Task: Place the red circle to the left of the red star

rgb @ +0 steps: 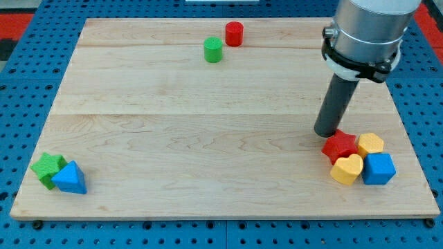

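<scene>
The red circle (234,33) stands near the view's top, right of centre, with a green circle (213,50) just to its lower left. The red star (340,146) lies at the view's lower right, in a cluster with a yellow heart (347,169), a yellow block (371,144) and a blue cube (379,168). My tip (325,133) rests on the board just at the upper left of the red star, touching or nearly touching it, far from the red circle.
A green star (48,168) and a blue triangle (70,178) sit together at the view's lower left corner. The wooden board (208,124) lies on a blue pegboard surface (28,83). The arm's grey body (363,31) hangs over the upper right.
</scene>
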`<action>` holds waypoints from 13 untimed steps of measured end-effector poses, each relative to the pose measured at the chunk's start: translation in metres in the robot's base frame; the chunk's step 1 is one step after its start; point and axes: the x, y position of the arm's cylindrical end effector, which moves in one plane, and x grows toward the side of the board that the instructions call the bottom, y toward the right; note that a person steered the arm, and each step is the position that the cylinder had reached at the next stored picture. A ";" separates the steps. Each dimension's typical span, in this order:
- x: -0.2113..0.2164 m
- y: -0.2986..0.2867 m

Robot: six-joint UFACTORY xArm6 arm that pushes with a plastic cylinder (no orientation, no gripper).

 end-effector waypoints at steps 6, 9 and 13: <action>-0.113 -0.085; -0.244 -0.094; -0.281 -0.149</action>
